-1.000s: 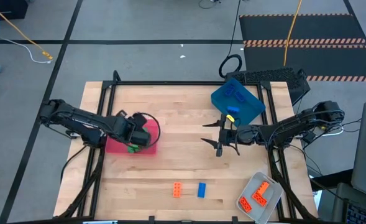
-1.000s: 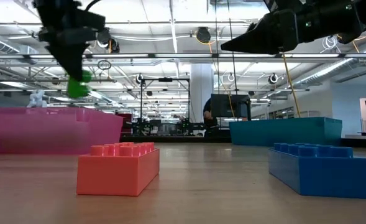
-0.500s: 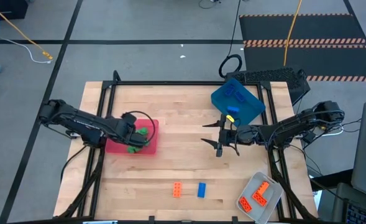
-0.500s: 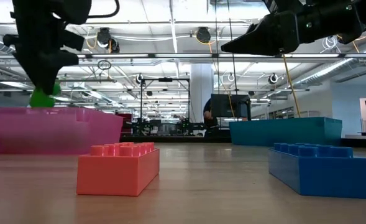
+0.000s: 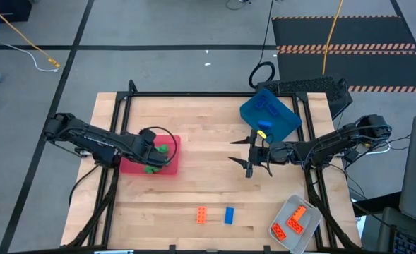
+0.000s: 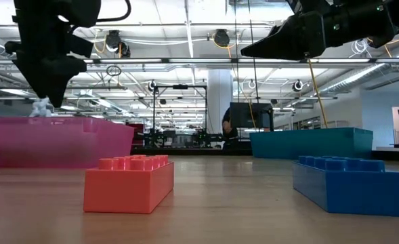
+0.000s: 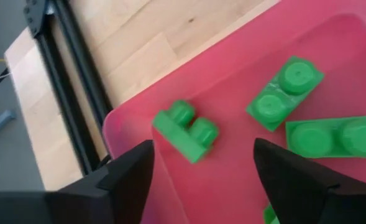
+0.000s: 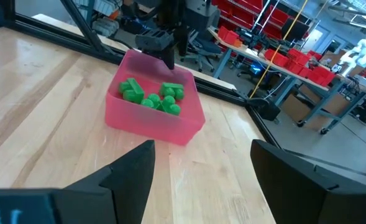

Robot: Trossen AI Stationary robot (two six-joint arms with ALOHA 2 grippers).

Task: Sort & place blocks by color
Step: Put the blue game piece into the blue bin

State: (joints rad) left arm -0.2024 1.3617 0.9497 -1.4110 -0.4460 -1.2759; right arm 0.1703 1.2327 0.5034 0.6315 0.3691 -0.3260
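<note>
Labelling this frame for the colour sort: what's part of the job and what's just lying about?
Job:
- green blocks in red tray
- orange block, blue block loose on table
- orange blocks in clear-grey tray
- blue blocks in blue tray
- left gripper, open over red tray
- right gripper, open, mid-table

Lying about:
- orange cable on floor
- black cable loop

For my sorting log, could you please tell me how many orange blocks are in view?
4: one orange block loose on the table beside a blue block, three in the clear-grey tray and. More may be hidden.
</note>
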